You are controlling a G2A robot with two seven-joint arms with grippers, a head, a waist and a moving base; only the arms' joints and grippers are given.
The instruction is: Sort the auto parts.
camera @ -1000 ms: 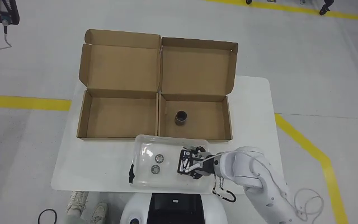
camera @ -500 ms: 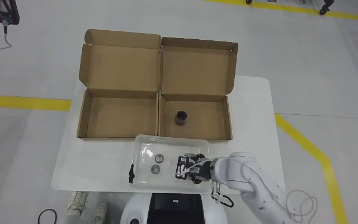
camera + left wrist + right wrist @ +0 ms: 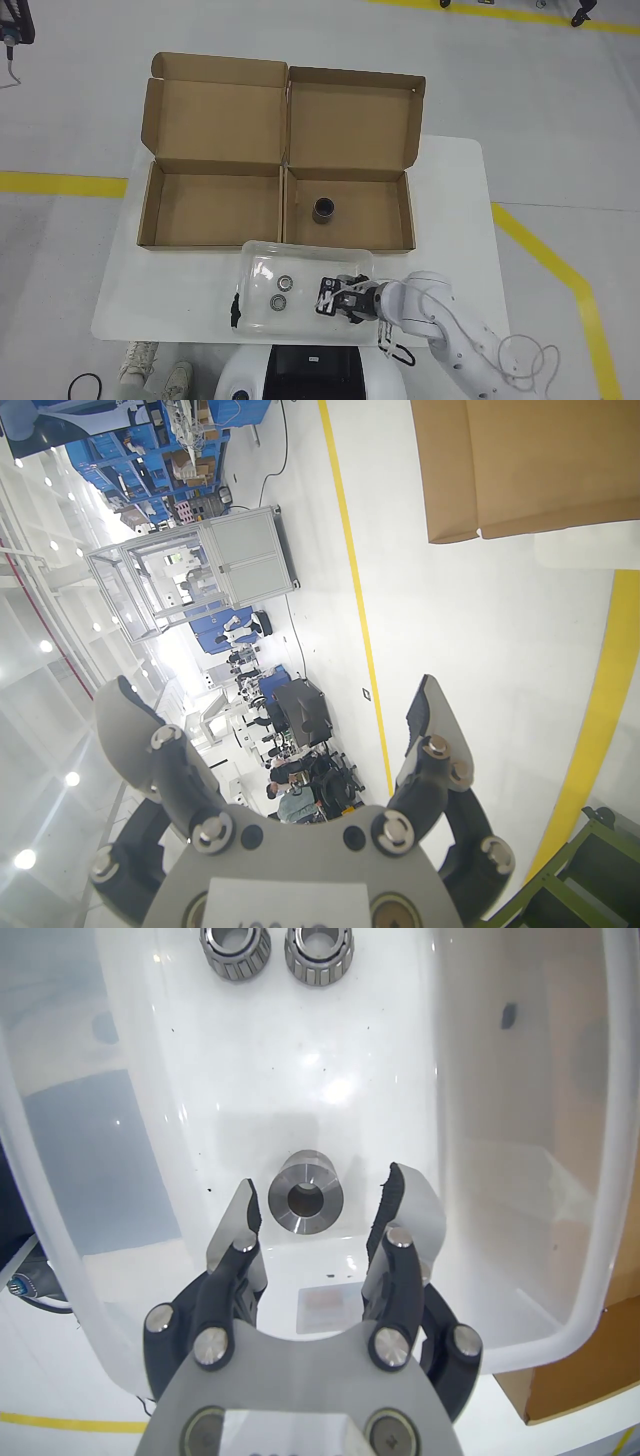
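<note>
Sleeve (image 3: 305, 1200) stands on its end in the clear bin (image 3: 600, 1178), between the spread fingers of the open right hand (image 3: 322, 1183). Two bearings (image 3: 235, 950) (image 3: 318, 953) sit side by side farther along the same bin. A second sleeve (image 3: 324, 209) stands in the right of two boxes (image 3: 210, 210) (image 3: 390, 215) on the worktop (image 3: 450, 200). The left hand (image 3: 272, 695) is open and holds nothing.

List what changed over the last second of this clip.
The right hand shifted slightly toward the near side of the tub; it stands open either side of the steel sleeve, gripping nothing. The two bearings, the boxes and the brown bushing stayed put.
</note>
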